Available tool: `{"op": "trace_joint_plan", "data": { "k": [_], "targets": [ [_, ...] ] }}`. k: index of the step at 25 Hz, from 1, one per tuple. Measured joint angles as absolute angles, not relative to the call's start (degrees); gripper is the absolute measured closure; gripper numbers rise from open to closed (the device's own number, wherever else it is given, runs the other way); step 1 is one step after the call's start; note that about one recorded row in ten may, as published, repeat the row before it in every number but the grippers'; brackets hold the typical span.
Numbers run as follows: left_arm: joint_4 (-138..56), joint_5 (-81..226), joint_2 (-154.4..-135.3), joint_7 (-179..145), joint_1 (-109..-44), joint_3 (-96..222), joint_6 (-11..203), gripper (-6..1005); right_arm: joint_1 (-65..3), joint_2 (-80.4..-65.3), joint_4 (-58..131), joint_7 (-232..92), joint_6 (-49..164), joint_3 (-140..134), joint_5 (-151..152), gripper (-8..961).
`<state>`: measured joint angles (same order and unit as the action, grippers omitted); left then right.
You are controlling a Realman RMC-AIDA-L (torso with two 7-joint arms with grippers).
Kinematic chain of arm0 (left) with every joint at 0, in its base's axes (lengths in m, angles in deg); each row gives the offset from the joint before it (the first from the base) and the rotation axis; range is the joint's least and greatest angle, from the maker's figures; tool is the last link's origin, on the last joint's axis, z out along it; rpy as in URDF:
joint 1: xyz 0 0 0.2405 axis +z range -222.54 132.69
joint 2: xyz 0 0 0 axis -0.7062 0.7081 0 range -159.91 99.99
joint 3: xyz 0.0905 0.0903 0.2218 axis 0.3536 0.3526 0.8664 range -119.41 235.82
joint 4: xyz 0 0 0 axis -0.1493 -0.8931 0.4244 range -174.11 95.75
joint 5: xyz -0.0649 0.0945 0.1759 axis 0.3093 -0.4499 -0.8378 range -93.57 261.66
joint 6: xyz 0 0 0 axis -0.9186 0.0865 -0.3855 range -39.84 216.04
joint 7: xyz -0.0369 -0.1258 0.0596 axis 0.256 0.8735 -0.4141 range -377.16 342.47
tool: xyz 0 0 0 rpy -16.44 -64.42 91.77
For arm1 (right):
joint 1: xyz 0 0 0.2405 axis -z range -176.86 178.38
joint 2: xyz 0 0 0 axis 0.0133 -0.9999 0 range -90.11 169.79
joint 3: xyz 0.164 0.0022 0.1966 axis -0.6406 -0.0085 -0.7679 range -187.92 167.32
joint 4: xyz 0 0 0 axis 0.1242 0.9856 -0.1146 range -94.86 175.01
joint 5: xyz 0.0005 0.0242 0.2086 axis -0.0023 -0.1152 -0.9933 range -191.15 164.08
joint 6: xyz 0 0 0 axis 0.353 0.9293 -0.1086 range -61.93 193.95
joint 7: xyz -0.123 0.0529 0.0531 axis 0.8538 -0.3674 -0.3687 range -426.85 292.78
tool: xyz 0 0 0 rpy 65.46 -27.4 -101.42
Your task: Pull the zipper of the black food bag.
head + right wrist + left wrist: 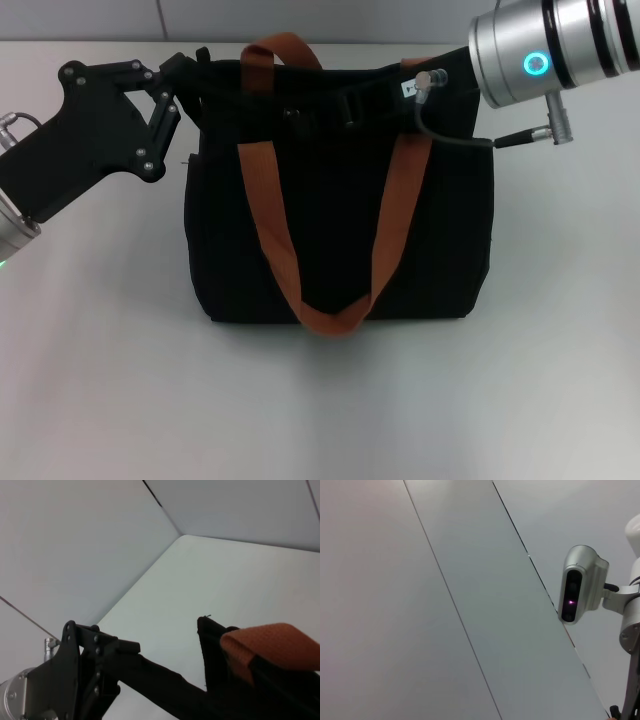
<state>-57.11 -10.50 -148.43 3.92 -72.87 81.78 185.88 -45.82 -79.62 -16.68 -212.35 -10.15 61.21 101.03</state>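
- The black food bag (pixel 340 230) stood upright mid-counter (pixel 320 410), one orange-brown strap (pixel 335 240) hanging down its front.
- I couldn't pick out the zipper along its top edge.
- The left claw (pixel 185 80) pinched the bag's top left corner.
- The right arm (pixel 550 50) reached over the top right corner; I couldn't tell that claw's state.

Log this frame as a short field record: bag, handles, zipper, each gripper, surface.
bag: large boxy black fabric food bag, upright on table
handles: two orange-brown webbing straps, one hanging down the front
zipper: pull tab not discernible
left gripper: black left gripper at the bag's top left corner, shut on the fabric edge
right gripper: silver right arm over the top right corner, state of its fingers not discernible
surface: white table
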Motion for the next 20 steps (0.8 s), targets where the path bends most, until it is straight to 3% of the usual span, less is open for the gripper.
{"op": "trace_joint_plan", "data": {
  "k": [20],
  "targets": [
    [-57.11, -9.89, -148.39, 3.92, -72.87, 80.79, 184.69, 908, -38.62, -79.43, -25.04, -214.87, -13.27, 59.58, 102.64, 956]
  ]
}}
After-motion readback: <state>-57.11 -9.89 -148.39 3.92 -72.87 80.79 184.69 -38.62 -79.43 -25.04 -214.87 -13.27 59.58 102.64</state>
